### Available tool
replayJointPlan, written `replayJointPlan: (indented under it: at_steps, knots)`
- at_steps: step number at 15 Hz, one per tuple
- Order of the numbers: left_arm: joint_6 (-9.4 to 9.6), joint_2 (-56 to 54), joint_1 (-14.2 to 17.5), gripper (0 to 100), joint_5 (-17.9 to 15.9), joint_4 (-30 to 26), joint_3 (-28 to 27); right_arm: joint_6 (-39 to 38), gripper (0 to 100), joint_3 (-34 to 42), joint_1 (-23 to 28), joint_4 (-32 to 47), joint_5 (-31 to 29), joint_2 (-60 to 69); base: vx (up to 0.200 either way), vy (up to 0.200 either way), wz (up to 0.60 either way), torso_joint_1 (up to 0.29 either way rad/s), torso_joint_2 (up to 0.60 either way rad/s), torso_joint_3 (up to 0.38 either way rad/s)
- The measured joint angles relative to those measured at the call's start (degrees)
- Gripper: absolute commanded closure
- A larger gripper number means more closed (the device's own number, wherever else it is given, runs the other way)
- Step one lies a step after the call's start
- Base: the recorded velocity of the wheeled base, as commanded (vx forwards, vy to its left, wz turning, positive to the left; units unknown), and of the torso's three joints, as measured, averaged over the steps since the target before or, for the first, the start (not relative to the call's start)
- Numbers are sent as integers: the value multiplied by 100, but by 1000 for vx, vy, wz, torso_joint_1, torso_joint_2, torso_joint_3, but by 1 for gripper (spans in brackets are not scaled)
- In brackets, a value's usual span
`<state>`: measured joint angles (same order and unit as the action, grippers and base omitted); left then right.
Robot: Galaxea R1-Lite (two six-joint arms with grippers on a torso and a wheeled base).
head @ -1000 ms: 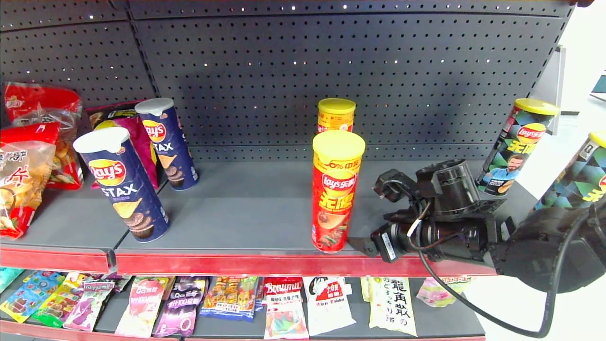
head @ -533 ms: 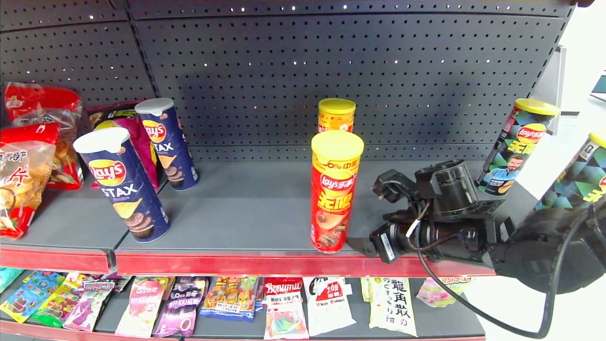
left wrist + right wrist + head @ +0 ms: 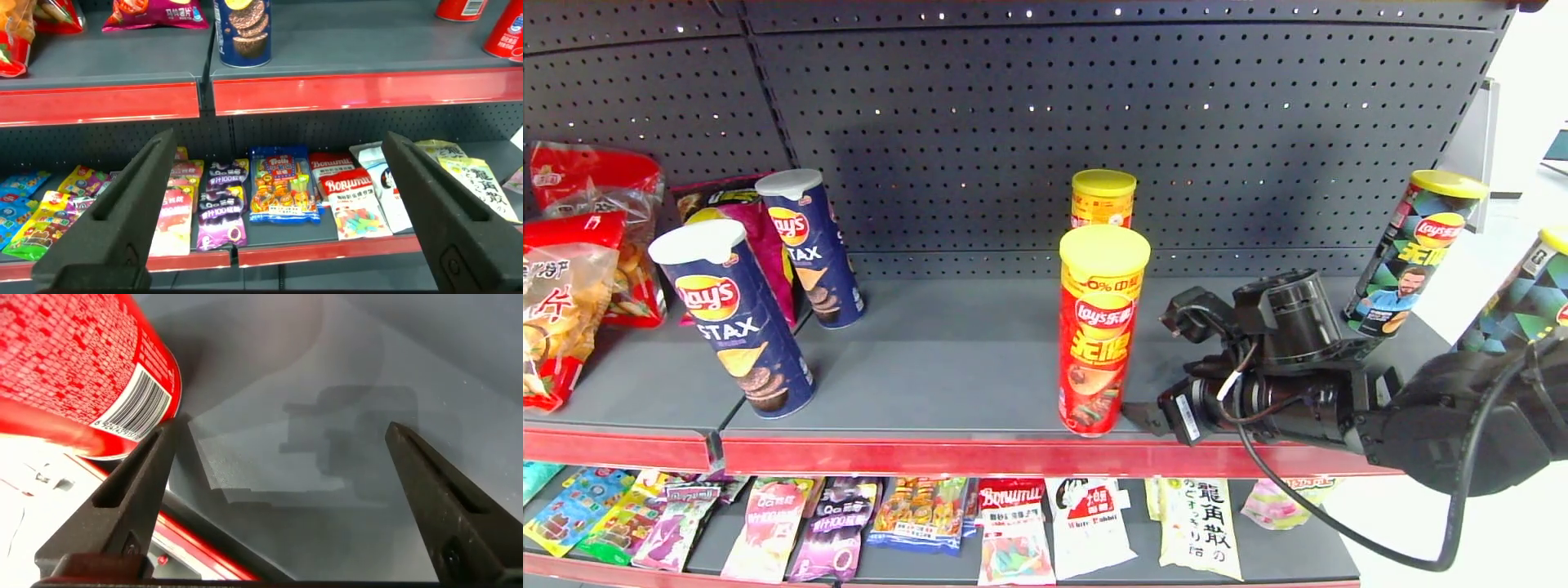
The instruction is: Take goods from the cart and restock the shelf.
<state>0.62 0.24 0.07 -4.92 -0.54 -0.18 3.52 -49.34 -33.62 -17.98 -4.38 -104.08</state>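
A red chip can with a yellow lid (image 3: 1103, 327) stands upright at the front edge of the grey shelf (image 3: 947, 367). My right gripper (image 3: 1139, 415) lies low on the shelf just right of the can's base. In the right wrist view this gripper (image 3: 278, 514) is open, with bare shelf between its fingers and the red can (image 3: 82, 367) outside one finger (image 3: 135, 502), close against it. My left gripper (image 3: 278, 212) is open and holds nothing, level with the lower shelf of candy bags (image 3: 278, 184).
A second yellow-lidded can (image 3: 1103, 198) stands behind the red one. Two blue cans (image 3: 731, 318) (image 3: 809, 245) and snack bags (image 3: 572, 269) fill the left. Two green-black cans (image 3: 1413, 253) (image 3: 1515, 302) stand at the right end. Bare shelf lies between the blue cans and the red can.
My right arm has edged slightly left and toward the red can's base. The can has shifted very slightly left.
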Motion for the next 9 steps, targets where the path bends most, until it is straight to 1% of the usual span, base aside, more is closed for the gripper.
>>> replayJointPlan:
  at_steps: [9]
  knots:
    - [0, 2, 0, 0, 0, 0, 0, 4, 0, -116, -41, -9, 4, -90, 0, 0, 0, 0, 0, 0]
